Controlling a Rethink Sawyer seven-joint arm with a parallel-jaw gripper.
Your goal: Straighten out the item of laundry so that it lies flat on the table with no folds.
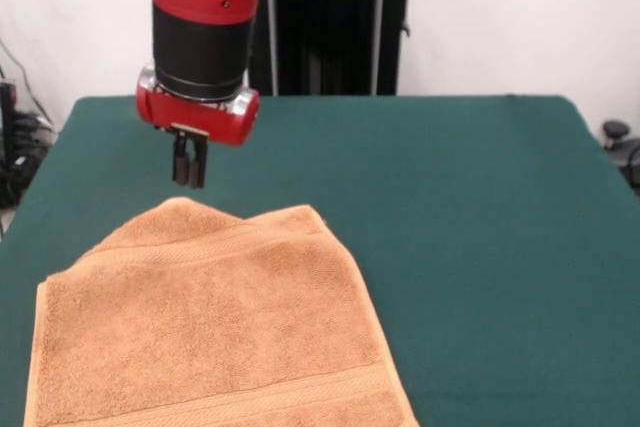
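Observation:
The item of laundry (pixel 210 327), an orange-tan terry towel with a woven band near its front hem, lies on the left front part of the dark green table (pixel 470 217). Its far left corner is folded over, so the far edge runs slanted with a rounded hump instead of a square corner. My gripper (pixel 189 184) hangs just above and behind that hump, its two black fingers close together with nothing between them. It does not touch the cloth. The towel's front edge runs out of the picture at the bottom.
The red and black arm (pixel 205 17) comes down over the table's far left part. Behind the table stands a black pedestal frame (pixel 330 27). Cables and dark gear sit off the left edge (pixel 15 147), and a small black object off the right edge (pixel 615 132).

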